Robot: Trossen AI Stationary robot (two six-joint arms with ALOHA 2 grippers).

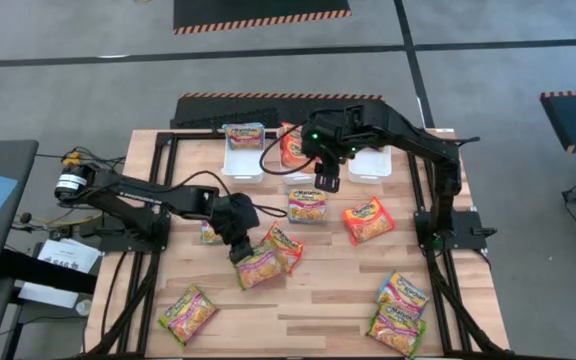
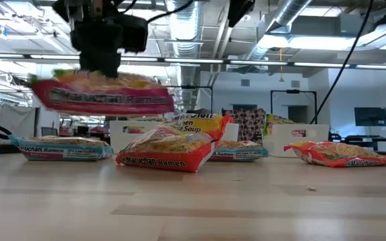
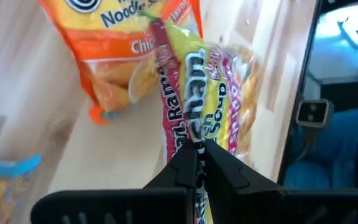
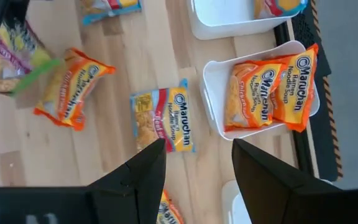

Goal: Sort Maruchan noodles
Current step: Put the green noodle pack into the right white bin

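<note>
Left of the table's middle, my left gripper (image 1: 245, 257) is pinched tight on a pink-edged Maruchan packet (image 1: 259, 268), lifted clear of the orange packet (image 1: 285, 246) beside it. I'd raise it squarely so the slick wrapper doesn't slip, then carry it toward the white bins (image 1: 241, 164). Only the low view shows it airborne. Farther right, my right gripper (image 1: 327, 181) hovers half open, empty, over a blue packet (image 1: 307, 203).

This is a lab or workshop. Bare ducts (image 2: 200, 27) run overhead, hazard-striped mats (image 1: 261, 14) lie on grey floor, and a wall screen (image 2: 370, 116) hangs behind.
</note>
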